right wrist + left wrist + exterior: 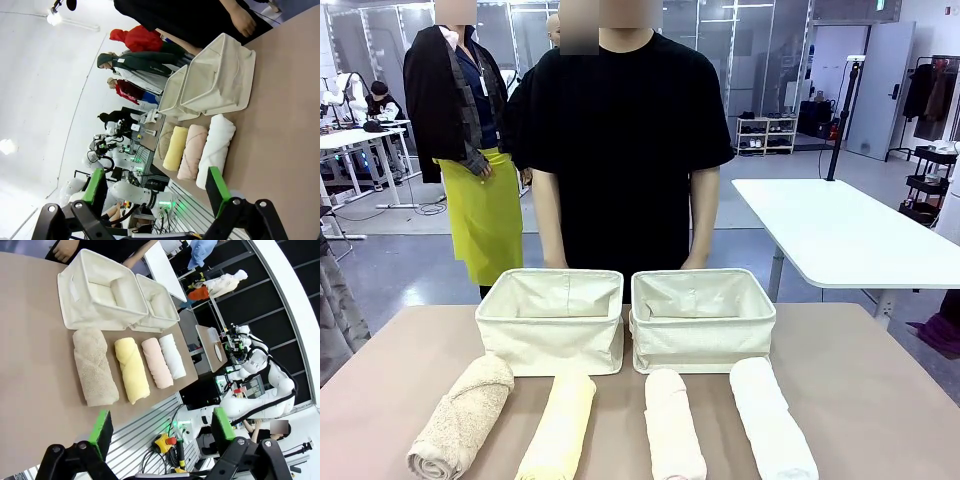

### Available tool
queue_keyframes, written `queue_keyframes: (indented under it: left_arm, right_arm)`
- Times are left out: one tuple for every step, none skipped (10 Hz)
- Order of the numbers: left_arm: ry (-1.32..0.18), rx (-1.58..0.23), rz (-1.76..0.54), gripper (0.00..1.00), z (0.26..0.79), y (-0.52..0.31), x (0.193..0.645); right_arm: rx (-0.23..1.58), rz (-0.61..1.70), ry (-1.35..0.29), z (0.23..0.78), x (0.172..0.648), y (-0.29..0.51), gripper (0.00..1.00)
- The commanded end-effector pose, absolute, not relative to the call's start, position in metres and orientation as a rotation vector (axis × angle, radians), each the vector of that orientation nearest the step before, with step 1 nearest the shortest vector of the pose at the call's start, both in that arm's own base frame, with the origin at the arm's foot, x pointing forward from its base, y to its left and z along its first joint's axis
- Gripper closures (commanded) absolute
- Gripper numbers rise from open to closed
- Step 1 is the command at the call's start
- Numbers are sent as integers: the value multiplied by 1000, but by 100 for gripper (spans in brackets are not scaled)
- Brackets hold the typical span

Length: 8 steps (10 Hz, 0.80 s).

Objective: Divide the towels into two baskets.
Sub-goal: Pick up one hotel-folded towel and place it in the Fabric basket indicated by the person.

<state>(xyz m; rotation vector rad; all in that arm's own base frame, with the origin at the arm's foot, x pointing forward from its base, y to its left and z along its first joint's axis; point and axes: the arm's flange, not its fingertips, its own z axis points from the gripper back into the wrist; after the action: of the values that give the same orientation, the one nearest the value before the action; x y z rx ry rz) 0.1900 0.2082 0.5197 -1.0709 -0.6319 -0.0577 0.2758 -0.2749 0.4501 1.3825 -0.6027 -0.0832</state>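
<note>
Left gripper (161,426): jaws spread wide, released.
Right gripper (155,182): jaws spread wide, released.
Towels: tan towel (460,415), yellow towel (560,425), pink towel (673,428), white towel (772,420), rolled, in a row just before the baskets.
Baskets: left basket (550,345), right basket (700,345), side by side.
Table (880,400): plain brown top.
Room: person (625,140) in black behind the baskets; white table (830,230) beyond; grey floor.

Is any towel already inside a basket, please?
No, all four towels lie on the table in front of both baskets.

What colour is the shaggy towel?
Tan-beige; the shaggy towel shows best in the left wrist view.
</note>
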Motion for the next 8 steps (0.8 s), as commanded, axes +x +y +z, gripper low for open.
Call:
queue_keyframes:
  left_arm:
    - [-632, -1079, -58, 0, 521, 208, 188]
    - [-632, -1079, -58, 0, 521, 208, 188]
    - [-632, -1079, -58, 0, 521, 208, 188]
    - [-632, -1079, -58, 0, 521, 208, 188]
    - [-632, -1079, -58, 0, 521, 208, 188]
    - [-632, -1079, -58, 0, 521, 208, 188]
    - [-632, -1079, -58, 0, 521, 208, 188]
    - [-632, -1079, -58, 0, 521, 208, 188]
  right_arm:
    - [1393, -80, -611, 451, 273, -274, 0]
    - [1393, -80, -611, 451, 273, -274, 0]
    - [1393, -80, -611, 451, 273, -274, 0]
    - [1393, -80, -611, 451, 273, -274, 0]
    - [1393, -80, -611, 451, 273, -274, 0]
    - [1393, -80, -611, 451, 273, -274, 0]
    - [1393, -80, -611, 451, 273, -274, 0]
    - [1393, -80, -611, 451, 273, -274, 0]
